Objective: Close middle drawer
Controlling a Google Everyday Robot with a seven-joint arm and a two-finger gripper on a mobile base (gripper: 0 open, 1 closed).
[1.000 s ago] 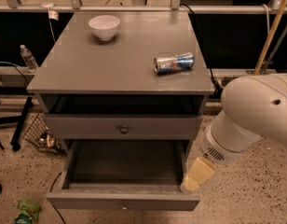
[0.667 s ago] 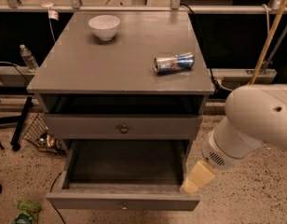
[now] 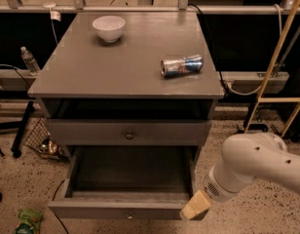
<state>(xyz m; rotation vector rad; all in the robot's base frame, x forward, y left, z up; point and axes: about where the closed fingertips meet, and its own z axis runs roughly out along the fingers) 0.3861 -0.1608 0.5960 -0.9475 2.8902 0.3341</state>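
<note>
Pincer point(image 3: 196, 206) dropped toward 6 o'clock, now at middle drawer point(image 3: 116, 210) front's right end; grip state: cannot tell. Drawer wide open; closing push remains.

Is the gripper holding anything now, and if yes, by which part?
Nothing is seen held. The gripper is at the right front corner of the open middle drawer; contact cannot be told.

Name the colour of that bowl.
The bowl is white, camera view; the gripper is by the middle drawer, front right corner.
</note>
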